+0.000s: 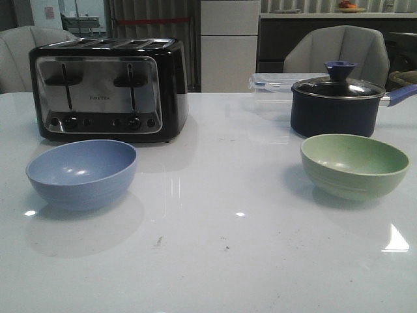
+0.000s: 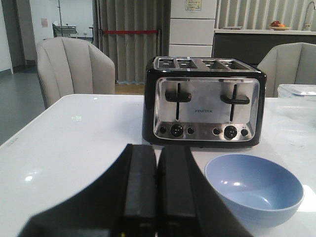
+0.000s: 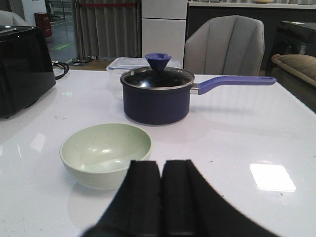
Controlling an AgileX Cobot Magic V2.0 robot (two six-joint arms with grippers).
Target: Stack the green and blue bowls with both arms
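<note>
Both black boxy pincers, left (image 2: 157, 197) and right (image 3: 161, 197), sit closed, empty. Periwinkle matte bowl (image 1: 82, 173) lower left, sage-green bowl (image 1: 354, 165) right, upright, mouths up, on white counter (image 1: 215, 254).

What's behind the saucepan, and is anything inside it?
Behind the saucepan sits a clear lidded plastic container, partly hidden by it; beyond that, a chair. Inside cannot be seen: the glass lid is on and reflective.

Blue bowl (image 1: 82, 173) front-left on the white counter (image 1: 215, 254), upright, just in front of the black-chrome toaster (image 1: 107, 88). Green bowl (image 1: 354, 165) front-right, upright, near the dark navy saucepan (image 1: 337, 104) with glass lid on. Clear plastic container (image 1: 273, 88) behind the pan. Bowls well apart.
</note>
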